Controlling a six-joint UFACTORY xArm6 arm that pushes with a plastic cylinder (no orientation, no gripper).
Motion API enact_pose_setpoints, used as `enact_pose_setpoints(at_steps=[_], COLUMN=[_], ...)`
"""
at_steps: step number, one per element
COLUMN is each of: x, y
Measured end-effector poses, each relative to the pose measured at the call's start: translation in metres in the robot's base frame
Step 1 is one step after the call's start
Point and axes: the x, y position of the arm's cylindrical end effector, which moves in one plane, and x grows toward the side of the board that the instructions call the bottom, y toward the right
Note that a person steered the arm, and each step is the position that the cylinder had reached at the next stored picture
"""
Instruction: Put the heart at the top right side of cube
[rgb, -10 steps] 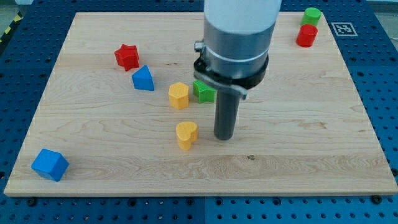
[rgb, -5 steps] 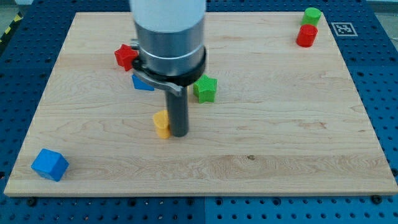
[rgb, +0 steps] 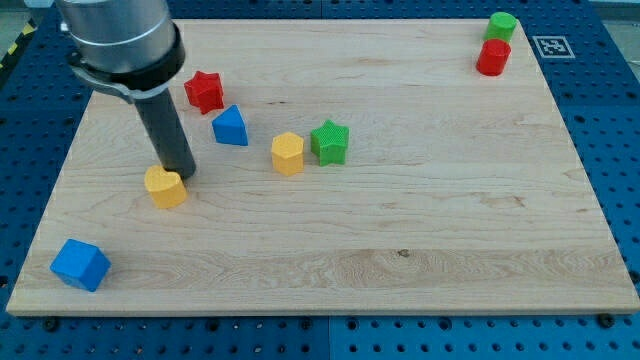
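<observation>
Yellow heart (rgb: 165, 187) sitting left of centre on counter (rgb: 430, 230), well clear of counter's left edge. Blue cube (rgb: 80, 264) lying near bottom-left corner, down-left of heart, well apart, bare wood showing between them. Wide open room spreading toward view's right and bottom. My tip (rgb: 184, 177), a plain rod end effector with nothing to open or hold, touching heart's upper right side. Red star (rgb: 204, 90), blue triangular block (rgb: 230, 126) sitting above.
</observation>
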Motion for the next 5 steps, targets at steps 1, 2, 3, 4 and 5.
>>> enact_pose_setpoints(at_steps=[1,2,3,4,5], x=[0.0,0.008,0.019,0.026,0.034], y=[-0.004,-0.004,-0.004,-0.007,-0.023])
